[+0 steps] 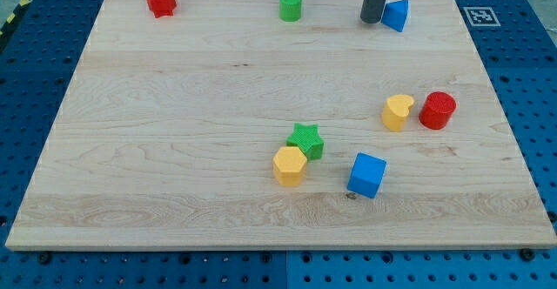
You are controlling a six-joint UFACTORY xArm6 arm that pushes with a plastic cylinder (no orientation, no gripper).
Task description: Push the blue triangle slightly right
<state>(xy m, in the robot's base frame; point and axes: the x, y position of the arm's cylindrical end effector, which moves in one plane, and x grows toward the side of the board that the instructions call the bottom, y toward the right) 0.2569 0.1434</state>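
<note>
- Seven blocks are counted on the table [174, 106]: two red, two green, two yellow, two blue... corrected: eight.
- No pincer is fitted; my tip [372, 20] is set just left of the blue triangle [397, 14].

Wooden counter [174, 106] on a blue pegboard [35, 54]. Red star [160, 0] near the top left corner. Green cylinder [291, 5] at the top edge, about centre. Yellow heart [398, 112] and red cylinder [437, 110] side by side at the right, just about touching. Green star [306, 140] touches yellow hexagon [289, 165] low in the middle. Blue cube [366, 175] just right of them, apart. Marker tag [479, 15] past the top right corner.
</note>
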